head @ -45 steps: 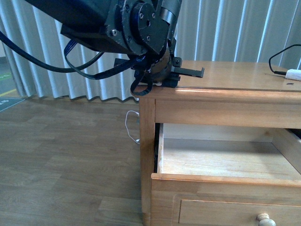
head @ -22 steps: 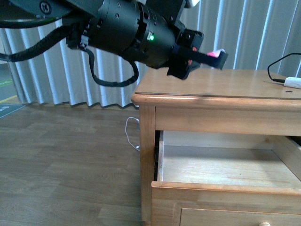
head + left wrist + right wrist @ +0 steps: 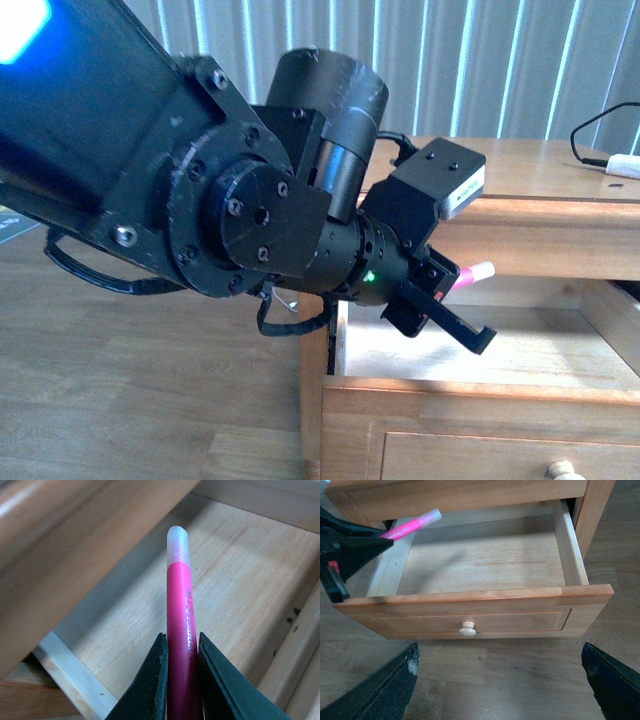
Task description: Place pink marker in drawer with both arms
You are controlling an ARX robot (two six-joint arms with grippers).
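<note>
My left gripper (image 3: 455, 315) is shut on the pink marker (image 3: 472, 276); the white cap end sticks out past the fingertips. It hangs over the open wooden drawer (image 3: 470, 395), above the light plywood bottom. In the left wrist view the marker (image 3: 179, 625) is pinched between both fingers (image 3: 150, 685). In the right wrist view the marker (image 3: 412, 526) and left gripper (image 3: 375, 542) are over one side of the drawer (image 3: 470, 602); the round knob (image 3: 467, 629) faces me. My right gripper (image 3: 500, 690) is open and empty, out in front of the drawer above the floor.
The bulky left arm (image 3: 200, 200) fills much of the front view and hides the cabinet's left corner. A white adapter with black cable (image 3: 622, 164) lies on the cabinet top (image 3: 540, 165). Wooden floor (image 3: 120, 400) and curtains surround the cabinet.
My left arm has come down from above the cabinet top with the marker and now holds it over the open drawer, much closer to the front camera.
</note>
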